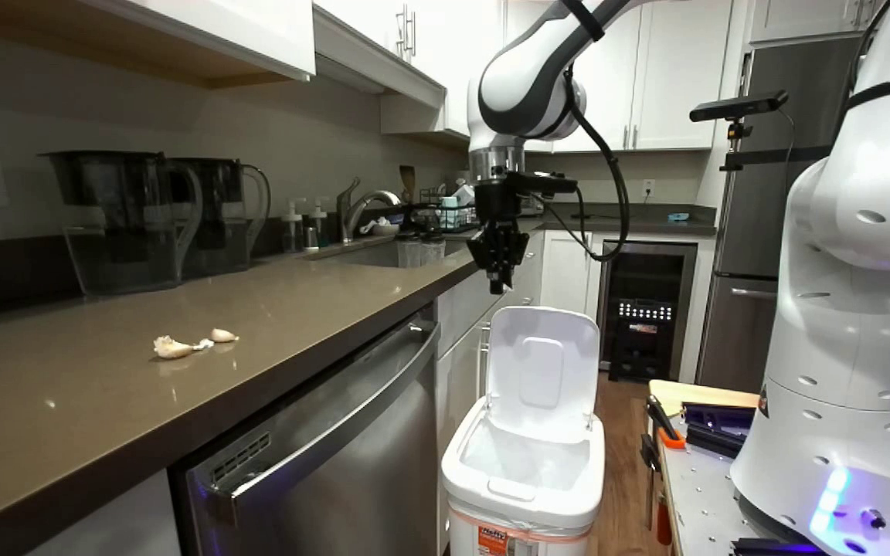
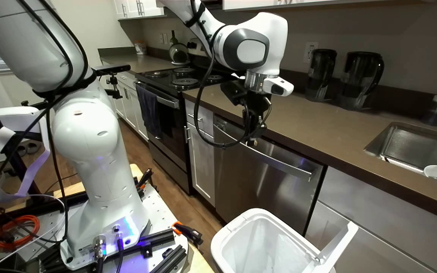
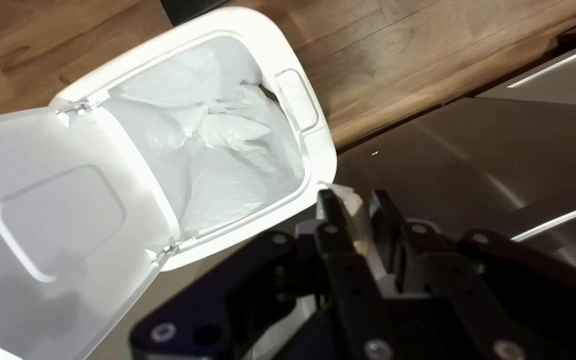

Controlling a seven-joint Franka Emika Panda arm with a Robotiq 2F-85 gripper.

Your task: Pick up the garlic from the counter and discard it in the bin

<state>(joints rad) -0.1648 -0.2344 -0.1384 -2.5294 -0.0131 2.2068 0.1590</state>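
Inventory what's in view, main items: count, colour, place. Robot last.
counter: one main run, brown, above dishwasher
garlic: two pieces, cream-white, on counter
scrap: one, white, between those pieces
pitchers: two, black and clear, on counter
sink: one, silver, in counter
dishwasher: one, silver, under counter
bin: one, white, open, near dishwasher
liner: one, whitish, inside bin
cabinets: several, white, above and below counter
stove: one, black, beside counter
fridge: one, grey, in background
held piece: one, pale, likely garlic, shut in gripper
arm: one, white, opposite counter
gripper: one, black, on arm
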